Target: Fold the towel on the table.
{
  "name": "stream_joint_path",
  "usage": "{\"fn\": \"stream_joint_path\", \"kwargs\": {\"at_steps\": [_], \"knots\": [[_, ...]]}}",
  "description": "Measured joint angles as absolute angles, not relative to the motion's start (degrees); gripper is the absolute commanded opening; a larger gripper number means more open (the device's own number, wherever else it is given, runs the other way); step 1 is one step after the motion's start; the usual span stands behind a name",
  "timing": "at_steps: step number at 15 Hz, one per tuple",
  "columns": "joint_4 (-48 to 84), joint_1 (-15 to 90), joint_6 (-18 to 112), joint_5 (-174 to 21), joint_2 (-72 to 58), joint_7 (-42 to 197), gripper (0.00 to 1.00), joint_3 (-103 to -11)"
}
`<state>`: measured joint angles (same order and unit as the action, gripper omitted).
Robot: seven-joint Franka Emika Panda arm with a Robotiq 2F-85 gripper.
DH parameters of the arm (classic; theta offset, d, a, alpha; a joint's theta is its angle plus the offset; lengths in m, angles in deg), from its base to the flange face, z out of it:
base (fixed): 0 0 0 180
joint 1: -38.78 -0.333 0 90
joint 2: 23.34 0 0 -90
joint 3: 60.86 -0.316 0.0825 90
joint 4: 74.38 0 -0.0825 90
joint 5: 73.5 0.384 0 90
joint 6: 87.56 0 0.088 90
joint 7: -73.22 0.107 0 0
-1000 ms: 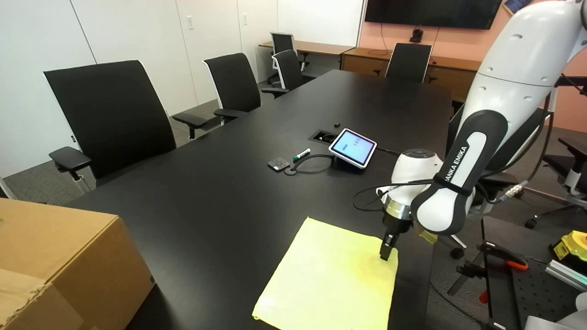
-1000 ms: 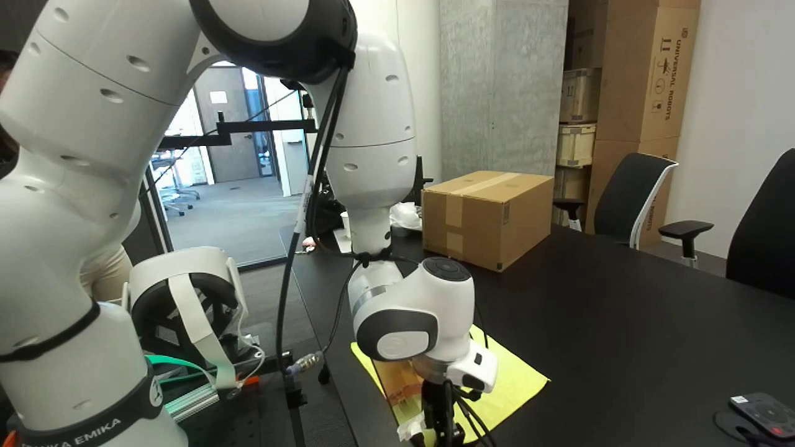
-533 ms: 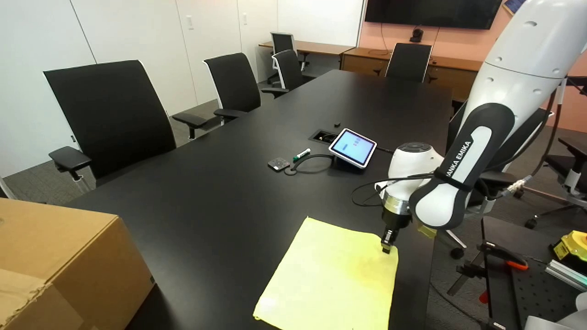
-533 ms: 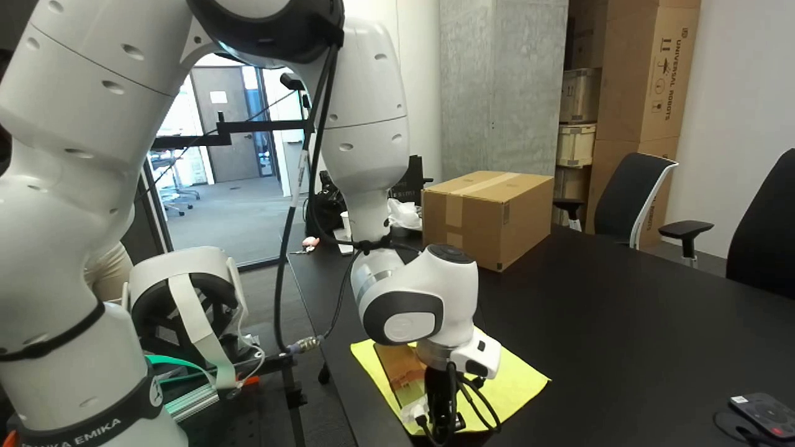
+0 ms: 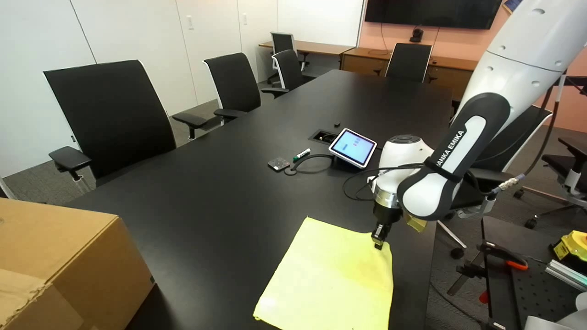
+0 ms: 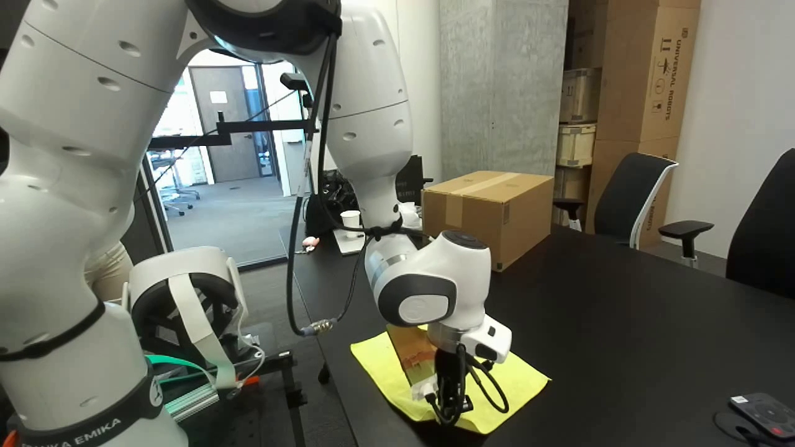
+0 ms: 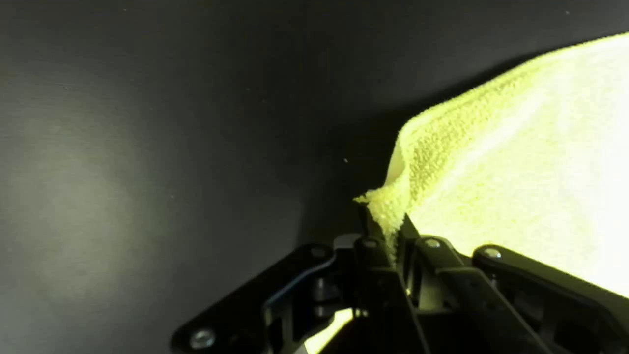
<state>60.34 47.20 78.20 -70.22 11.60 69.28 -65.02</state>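
The pale yellow-green towel (image 5: pixel 325 284) lies spread flat on the glossy black table (image 5: pixel 220 220). It also shows in the other views (image 6: pixel 515 388) (image 7: pixel 511 187). My gripper (image 5: pixel 379 242) is at the towel's corner by the table's edge on the robot's side. In the wrist view the gripper (image 7: pixel 385 219) is shut on a pinched bit of the towel, which bunches up between the fingertips (image 7: pixel 409 228). The cloth beside the grip is raised slightly off the table. In an exterior view the arm hides the fingertips and part of the towel.
A brown cardboard box (image 5: pixel 59 261) stands on the table, also in an exterior view (image 6: pixel 484 214). A tablet (image 5: pixel 353 147), a marker (image 5: pixel 301 154) and a small dark square device (image 5: pixel 278 164) lie further along. Black chairs (image 5: pixel 110 119) ring the table. A white cup (image 6: pixel 351 220) stands behind the arm.
My gripper has risen slightly and shifted inward over the table. The held towel corner has moved with it, and the towel's near side edge has drawn in a little.
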Motion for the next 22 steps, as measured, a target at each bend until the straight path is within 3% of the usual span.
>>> {"fn": "stream_joint_path", "kwargs": {"at_steps": [7,18,20,21,22], "knots": [[53.7,47.35,77.65,-63.86,11.68,72.58,0.12,-68.98],[36.41,40.41,76.12,-63.74,20.2,84.08,0.12,-63.11],[33.57,38.96,75.21,-63.74,21.88,85.62,0.16,-62.42],[32.09,38.14,74.67,-63.74,22.69,86.45,0.34,-61.92],[30.7,37.4,74.25,-63.74,23.45,87.18,0.4,-61.4]]}}
